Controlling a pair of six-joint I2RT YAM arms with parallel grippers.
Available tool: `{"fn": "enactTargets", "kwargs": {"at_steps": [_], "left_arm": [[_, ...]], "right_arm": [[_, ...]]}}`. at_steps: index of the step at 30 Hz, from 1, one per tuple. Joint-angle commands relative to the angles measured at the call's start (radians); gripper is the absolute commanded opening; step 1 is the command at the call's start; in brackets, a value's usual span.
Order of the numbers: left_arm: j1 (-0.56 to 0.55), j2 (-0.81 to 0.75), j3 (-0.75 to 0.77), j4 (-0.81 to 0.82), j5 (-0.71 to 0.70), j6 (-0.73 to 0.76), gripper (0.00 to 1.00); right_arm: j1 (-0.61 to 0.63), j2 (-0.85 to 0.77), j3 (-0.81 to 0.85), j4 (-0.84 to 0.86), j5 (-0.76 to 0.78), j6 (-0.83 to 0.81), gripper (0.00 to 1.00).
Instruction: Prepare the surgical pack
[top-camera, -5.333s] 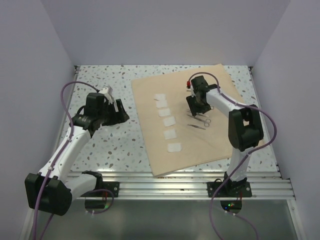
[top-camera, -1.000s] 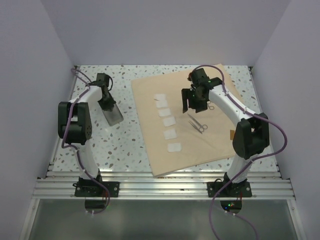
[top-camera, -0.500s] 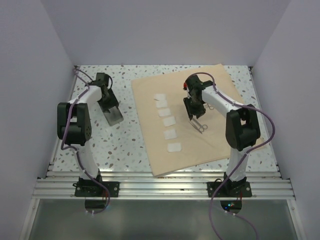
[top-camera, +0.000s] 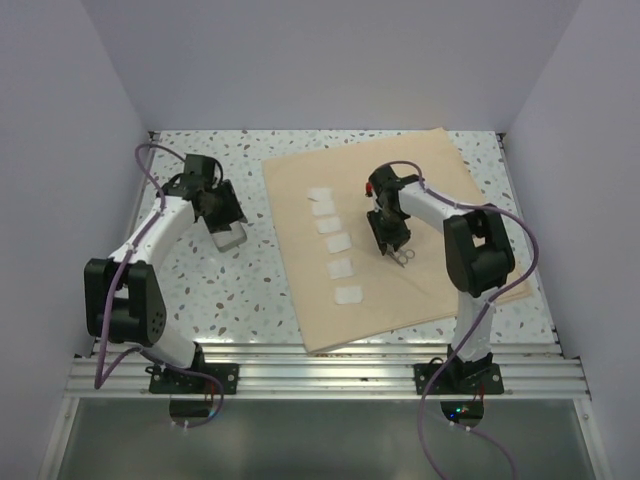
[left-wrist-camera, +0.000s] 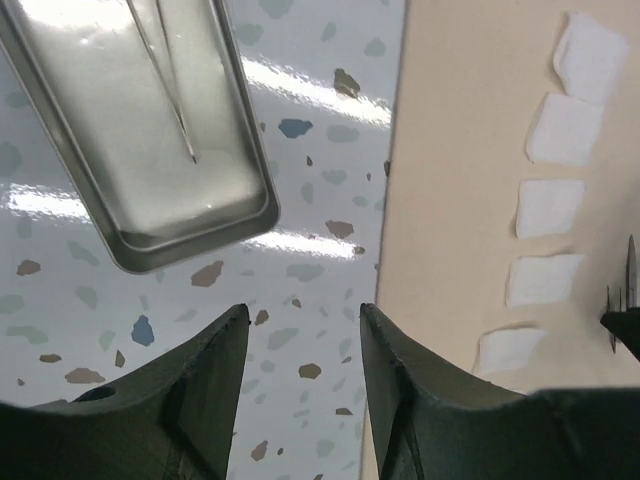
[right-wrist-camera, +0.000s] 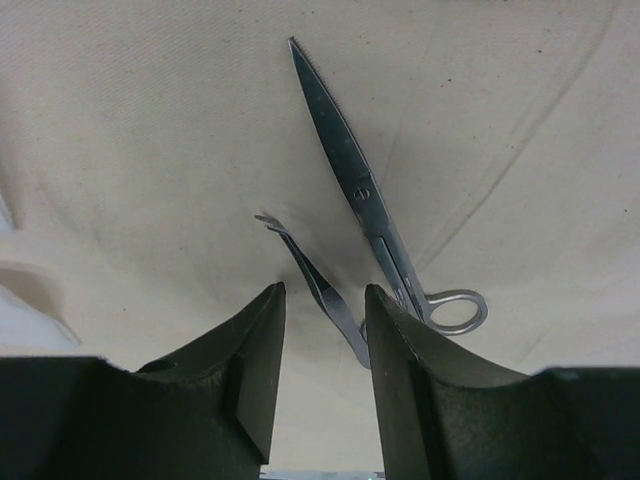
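Forceps (right-wrist-camera: 312, 272) on cloth (right-wrist-camera: 140, 110) beside scissors (right-wrist-camera: 345, 170): thin, stiff, likely slippery steel; take at shank. Right end effector (right-wrist-camera: 322, 335) straddles them, grip unclear. Left end effector (left-wrist-camera: 300, 350) open near tin (left-wrist-camera: 90, 120).

- Top external: high, behind the arm bases (top-camera: 195, 380), facing down over the whole bench (top-camera: 250, 290).
- Left wrist: close, looking down past own fingers (left-wrist-camera: 190, 400); shares tin (left-wrist-camera: 120, 170) and gauze squares (left-wrist-camera: 548, 208) with top view.
- Right wrist: closest, on cloth (right-wrist-camera: 150, 120); scissors (right-wrist-camera: 350, 170) shared with top view.

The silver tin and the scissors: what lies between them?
A row of white gauze squares on the tan cloth, past a strip of bare speckled table; the top view shows it.
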Motion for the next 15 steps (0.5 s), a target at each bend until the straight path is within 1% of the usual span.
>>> {"fn": "enactTargets", "kwargs": {"at_steps": [1,5,8,11,15], "left_arm": [[-0.045,-0.074,-0.037,0.016,0.047,0.027,0.52],[-0.091,-0.098,-0.036,0.002,0.043,0.035,0.51],[-0.119,-0.109,-0.03,-0.002,0.044,0.036,0.51],[-0.144,-0.114,-0.023,0.004,0.064,0.041,0.51],[-0.162,-0.134,-0.042,0.074,0.144,0.035,0.51]], "right_arm": [[0.0,0.024,0.0,0.043,0.003,-0.015,0.41],[-0.002,0.052,0.001,0.052,0.006,-0.019,0.4],[-0.002,0.059,0.012,0.048,0.001,-0.018,0.26],[-0.002,0.038,0.03,0.025,0.018,-0.007,0.19],[0.0,-0.039,0.084,-0.047,0.044,0.028,0.04]]}}
